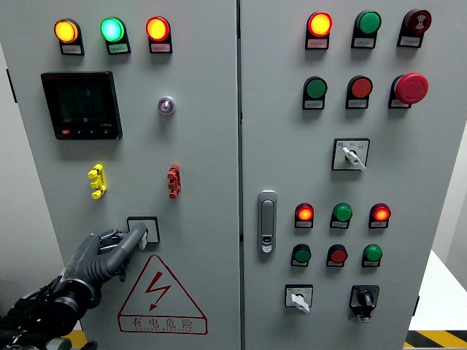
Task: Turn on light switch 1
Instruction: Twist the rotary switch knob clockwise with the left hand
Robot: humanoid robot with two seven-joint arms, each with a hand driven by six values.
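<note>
Reaching up from the lower left corner, the left hand (109, 251) extends one finger (133, 236) onto the square-framed selector switch (144, 227) low on the control cabinet's left door (197, 146), its other fingers curled in. That fingertip only partly hides the switch's knob, and the warning triangle sticker (162, 297) sits just below.

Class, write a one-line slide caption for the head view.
Left hand reaches the selector switch on the grey control cabinet.

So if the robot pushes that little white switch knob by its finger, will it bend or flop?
Probably not. The switch knob looks like hard plastic fixed in a square plate, so it likely turns stiffly. The left hand has one finger on it, so it may slip.
</note>
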